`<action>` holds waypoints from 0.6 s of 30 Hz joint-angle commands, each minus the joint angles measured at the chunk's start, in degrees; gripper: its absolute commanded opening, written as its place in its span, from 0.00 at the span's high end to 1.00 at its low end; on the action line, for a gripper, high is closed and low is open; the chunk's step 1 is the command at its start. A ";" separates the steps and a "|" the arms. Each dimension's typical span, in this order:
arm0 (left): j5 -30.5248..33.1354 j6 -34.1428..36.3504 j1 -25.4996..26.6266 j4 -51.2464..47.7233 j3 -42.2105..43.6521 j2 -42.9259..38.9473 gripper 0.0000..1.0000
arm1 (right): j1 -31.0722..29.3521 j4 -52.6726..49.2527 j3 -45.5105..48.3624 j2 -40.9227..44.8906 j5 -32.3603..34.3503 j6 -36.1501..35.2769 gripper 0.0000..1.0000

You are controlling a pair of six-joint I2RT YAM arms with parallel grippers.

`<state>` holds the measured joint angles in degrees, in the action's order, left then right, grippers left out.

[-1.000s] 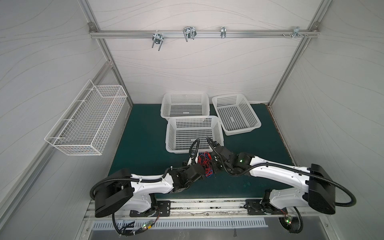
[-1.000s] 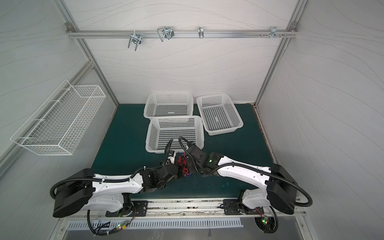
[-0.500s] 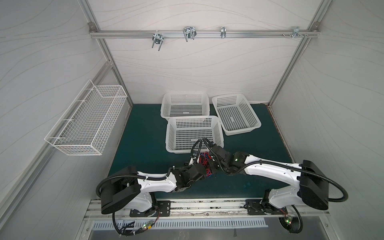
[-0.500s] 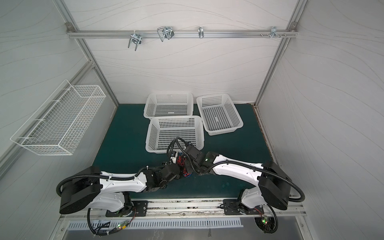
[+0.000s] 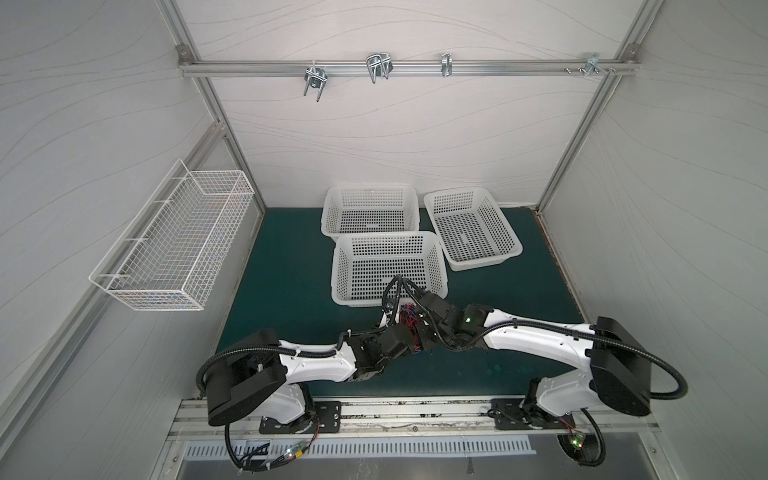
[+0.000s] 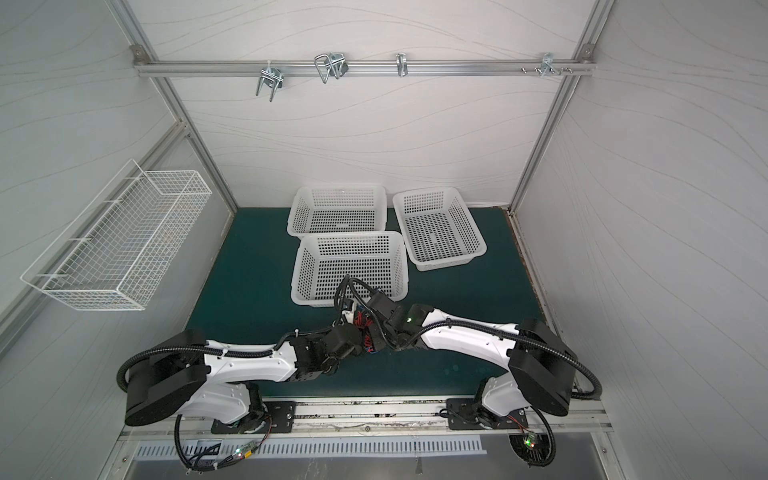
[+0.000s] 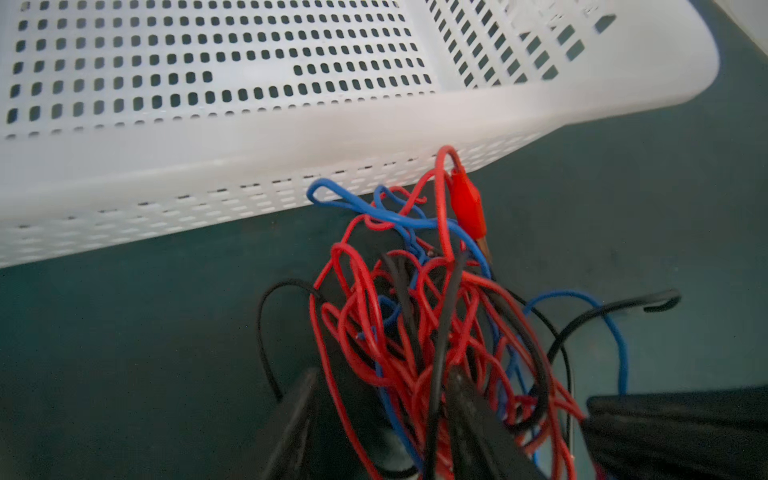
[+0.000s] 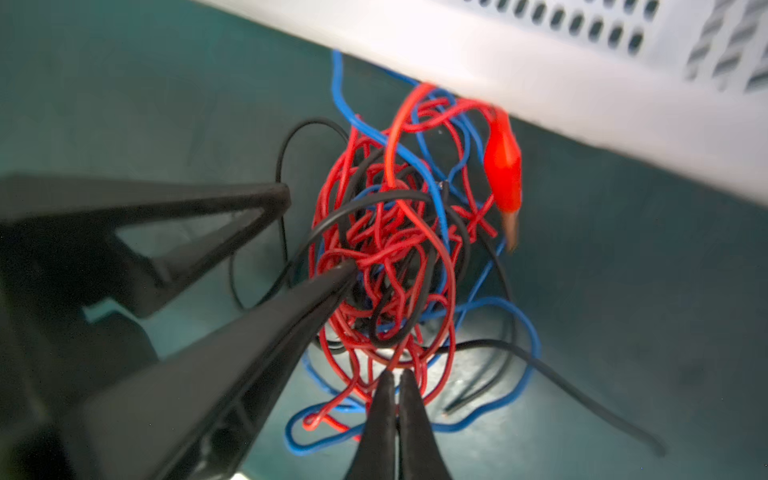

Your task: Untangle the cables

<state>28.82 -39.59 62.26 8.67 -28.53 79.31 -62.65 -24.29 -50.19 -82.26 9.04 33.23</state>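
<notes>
The cables (image 5: 409, 316) are a ball of thin red, blue and black wires on the green mat, just in front of the nearest white basket (image 5: 388, 236). They also show in a top view (image 6: 364, 323). Both arms meet over them. In the left wrist view my left gripper (image 7: 382, 374) has its jaws apart, with strands of the cables (image 7: 419, 316) running between them. A red clip (image 7: 467, 208) sticks up from the tangle. My right gripper (image 8: 395, 372) is shut, pinching a red strand of the cables (image 8: 386, 249) at its tips. The left gripper (image 8: 319, 228) reaches into the same ball.
The nearest basket's wall (image 7: 291, 137) stands right behind the tangle. Two more white baskets (image 5: 370, 192) (image 5: 513, 245) sit further back. A wire basket (image 5: 174, 241) hangs on the left wall. Metal hooks (image 5: 378, 66) hang from the rail.
The right arm has moved left into the tangle and its jaws have shut on a red strand. The left gripper's jaws have come closer together around the wires.
</notes>
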 commanded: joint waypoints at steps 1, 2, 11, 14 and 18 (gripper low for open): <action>1.12 -0.66 -0.55 0.00 -2.40 0.06 0.65 | -0.43 -3.07 -1.51 -0.64 1.79 0.71 1.00; 1.17 -0.82 -0.56 -1.09 -2.85 -0.16 0.72 | -0.35 -4.23 -1.88 -0.29 3.12 0.70 1.00; 6.10 -4.03 -0.74 -9.34 -1.33 -6.53 1.00 | 6.82 -15.11 -1.62 8.32 11.48 1.66 1.00; 8.34 -5.46 -0.83 -12.26 0.00 -10.06 1.00 | 10.12 -16.26 0.18 12.92 11.91 0.99 1.00; 10.86 -6.54 -0.91 -15.72 1.65 -15.21 1.00 | 13.71 -19.23 0.96 17.41 13.71 0.38 1.00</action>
<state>34.26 -43.29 61.91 -2.61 -27.88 66.85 -50.65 -37.56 -50.02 -67.22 19.20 33.43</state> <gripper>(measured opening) 0.048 0.047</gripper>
